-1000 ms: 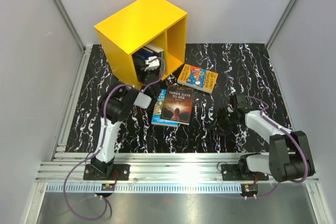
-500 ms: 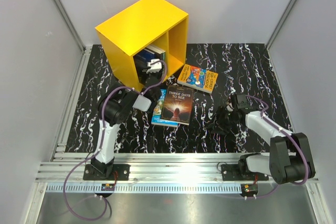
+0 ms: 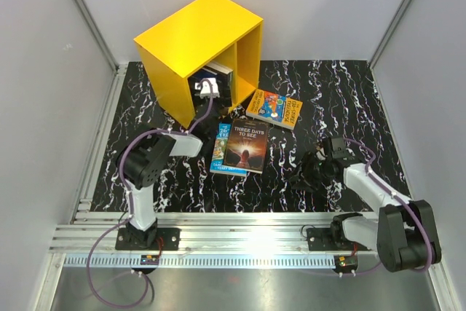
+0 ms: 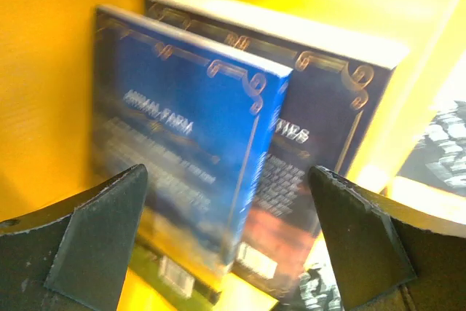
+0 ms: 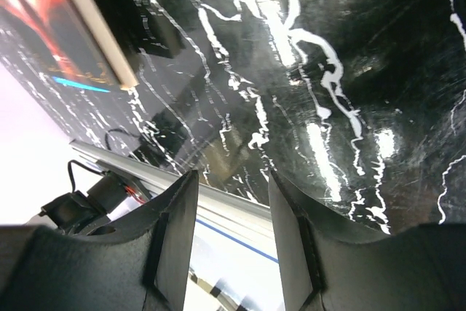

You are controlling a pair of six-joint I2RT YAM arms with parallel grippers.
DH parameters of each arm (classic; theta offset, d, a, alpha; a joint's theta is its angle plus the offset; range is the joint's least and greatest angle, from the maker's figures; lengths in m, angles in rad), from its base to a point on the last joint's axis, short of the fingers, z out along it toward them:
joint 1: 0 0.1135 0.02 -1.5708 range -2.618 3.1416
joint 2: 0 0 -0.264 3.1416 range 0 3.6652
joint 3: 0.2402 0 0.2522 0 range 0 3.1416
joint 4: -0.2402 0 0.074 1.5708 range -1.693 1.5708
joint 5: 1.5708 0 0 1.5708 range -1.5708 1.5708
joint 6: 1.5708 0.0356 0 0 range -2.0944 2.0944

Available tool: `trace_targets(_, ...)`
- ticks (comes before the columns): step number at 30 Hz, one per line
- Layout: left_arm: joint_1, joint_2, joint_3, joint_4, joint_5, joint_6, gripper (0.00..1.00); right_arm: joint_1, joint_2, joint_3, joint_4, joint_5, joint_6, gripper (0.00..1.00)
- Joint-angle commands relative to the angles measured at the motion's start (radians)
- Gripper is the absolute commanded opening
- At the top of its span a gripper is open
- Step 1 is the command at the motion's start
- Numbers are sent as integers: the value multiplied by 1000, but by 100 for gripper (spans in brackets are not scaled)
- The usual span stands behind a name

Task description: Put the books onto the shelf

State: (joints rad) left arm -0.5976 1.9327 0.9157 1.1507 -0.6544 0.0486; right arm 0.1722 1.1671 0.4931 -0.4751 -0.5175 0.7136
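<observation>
Inside the left compartment of the yellow shelf, the left end effector stands wide open, gripping nothing, just before two upright books. Three more books lie on the desk. The right end effector, about half open and empty, hangs low over the desk.

**L GRIPPER BACKING OUT OF SHELF**

Drew L gripper up & back towards mouth of left compartment of shelf, jaws spread slightly wider; elbow dropped back & to the left. Drew R gripper a bit nearer base rail, elbow lower.
</observation>
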Motion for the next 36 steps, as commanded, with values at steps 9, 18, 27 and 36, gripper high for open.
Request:
trace_targets(9,4,-173,193,-219,398,-303,99,9,-135,48,-51,-32,50,51)
trace_targets(18,-2,-389,290,-584,472,-424,99,9,-149,151,-92,-21,52,53)
trace_targets(27,-36,-570,348,-1019,363,-493,99,7,50,456,-86,-85,37,53)
trace_targets(36,64,-707,327,-1233,381,-372,96,7,253,717,-74,-156,29,51)
